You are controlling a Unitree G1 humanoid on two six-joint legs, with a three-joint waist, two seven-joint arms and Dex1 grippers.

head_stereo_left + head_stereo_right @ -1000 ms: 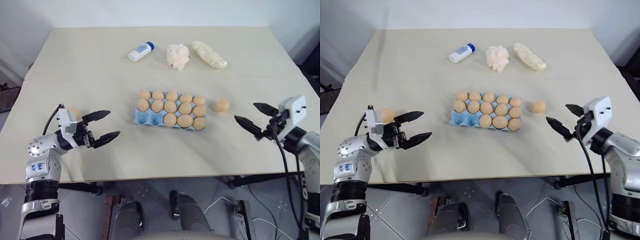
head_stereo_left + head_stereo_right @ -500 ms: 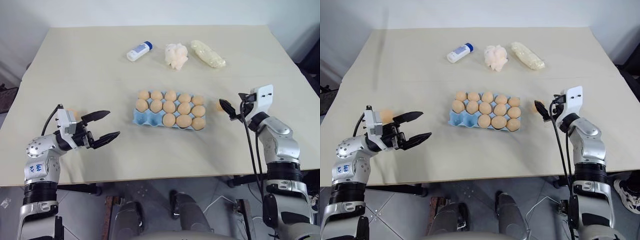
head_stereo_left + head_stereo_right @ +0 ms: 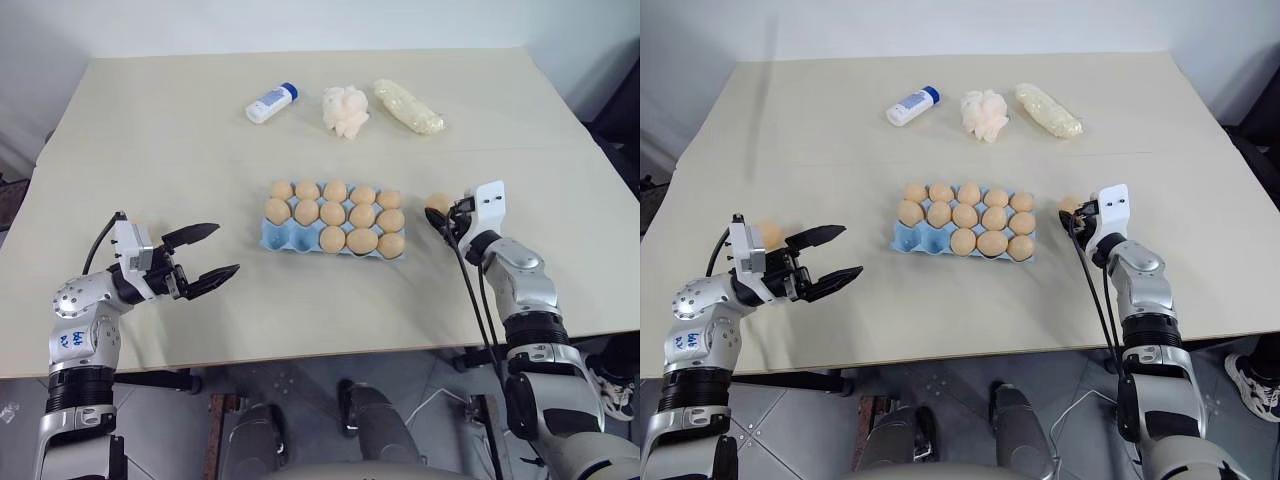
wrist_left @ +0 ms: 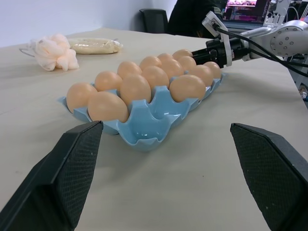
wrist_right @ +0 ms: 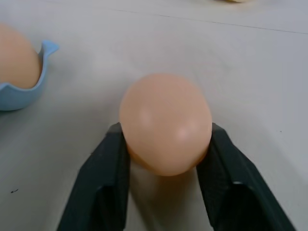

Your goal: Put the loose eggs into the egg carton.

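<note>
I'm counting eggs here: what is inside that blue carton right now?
The egg carton holds thirteen tan eggs; its two front-left cups are empty. The cup bottoms under the eggs are hidden.

I'm seeing a white bottle [image 3: 267, 103], a white wad [image 3: 340, 110] and a wrapped roll [image 3: 408, 106] lying across the far table [image 3: 150, 150].

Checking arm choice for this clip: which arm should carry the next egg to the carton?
The right. Its claw is already shut on the egg beside the carton. The left claw hangs open, holding nothing.
</note>
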